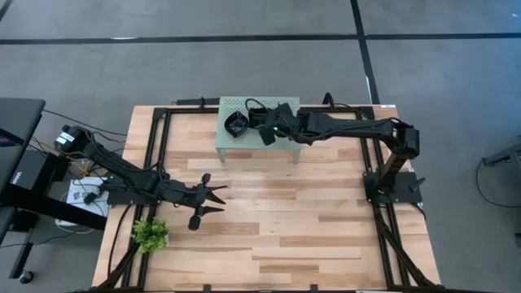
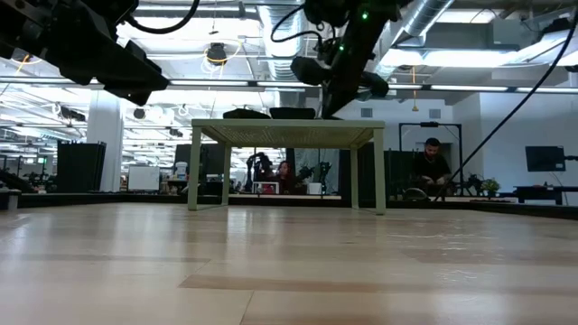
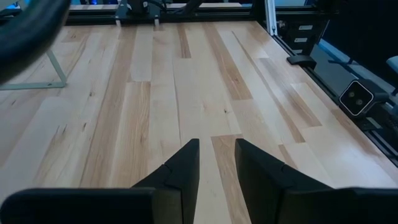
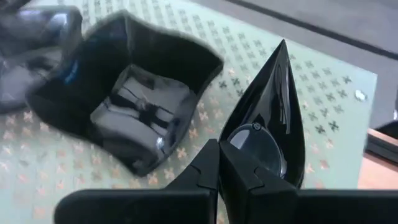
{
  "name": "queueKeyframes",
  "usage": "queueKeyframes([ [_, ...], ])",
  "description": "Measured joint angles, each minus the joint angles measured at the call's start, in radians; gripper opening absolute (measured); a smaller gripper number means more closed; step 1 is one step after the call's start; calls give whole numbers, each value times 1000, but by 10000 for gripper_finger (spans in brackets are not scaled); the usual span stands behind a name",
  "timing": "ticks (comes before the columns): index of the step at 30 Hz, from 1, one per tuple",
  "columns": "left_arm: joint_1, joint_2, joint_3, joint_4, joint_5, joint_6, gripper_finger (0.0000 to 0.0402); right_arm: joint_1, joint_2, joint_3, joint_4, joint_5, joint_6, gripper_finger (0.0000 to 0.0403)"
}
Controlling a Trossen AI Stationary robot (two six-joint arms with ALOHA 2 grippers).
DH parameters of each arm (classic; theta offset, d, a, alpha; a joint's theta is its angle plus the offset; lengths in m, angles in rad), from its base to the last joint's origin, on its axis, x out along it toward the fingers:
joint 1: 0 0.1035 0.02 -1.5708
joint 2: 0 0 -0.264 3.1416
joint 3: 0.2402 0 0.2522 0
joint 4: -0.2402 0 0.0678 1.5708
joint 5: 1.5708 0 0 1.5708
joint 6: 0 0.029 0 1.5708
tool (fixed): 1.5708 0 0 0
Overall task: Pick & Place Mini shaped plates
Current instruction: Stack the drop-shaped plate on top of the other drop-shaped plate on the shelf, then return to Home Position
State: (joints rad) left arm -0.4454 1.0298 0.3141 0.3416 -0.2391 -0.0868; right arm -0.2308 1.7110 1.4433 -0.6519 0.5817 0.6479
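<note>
The mini shaped plates I can see are glossy black. A wavy square plate [image 4: 134, 102] sits flat on the mint-green rack [image 1: 286, 145], and a blurred one [image 4: 31, 43] lies beside it. My right gripper [image 4: 219, 165] is over the rack top [image 1: 264, 126], shut on a pointed teardrop plate [image 4: 273, 118]. In the low view, dark plates [image 2: 248, 113] show on the rack top [image 2: 287, 132]. My left gripper [image 1: 216, 199] is open over bare table at the left, far from the rack [image 3: 216, 165]. My right gripper pinches the teardrop plate by the rim of its wide, rounded end [image 4: 249, 146] between its two fingers, coming from the table's right and slanting down. The plate's pointed tip [image 4: 283, 46] points away from the fingers over the rack. Whether it rests on the rack I cannot tell.
A small green plant [image 1: 151, 234] stands near the table's near left corner. A black frame [image 1: 163, 146] runs round the wooden table [image 1: 309, 228]. People sit in the room beyond the rack [image 2: 432, 167].
</note>
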Motion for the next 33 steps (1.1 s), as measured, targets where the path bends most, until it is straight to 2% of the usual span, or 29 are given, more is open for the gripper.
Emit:
queueKeyframes([
  [7, 0, 0, 0, -3, 0, 3, 104, -16, 37, 1, 58, -6, -3, 9],
  [19, 0, 0, 0, -4, 0, 0, 104, -5, 35, 12, 41, -9, -58, 59],
  [27, 0, 0, 0, 16, 0, -5, 104, 52, 14, 191, -192, 2, -83, 60],
  [33, 0, -15, -1, 79, -8, -1, 104, 173, -46, 369, -426, 3, -130, 60],
])
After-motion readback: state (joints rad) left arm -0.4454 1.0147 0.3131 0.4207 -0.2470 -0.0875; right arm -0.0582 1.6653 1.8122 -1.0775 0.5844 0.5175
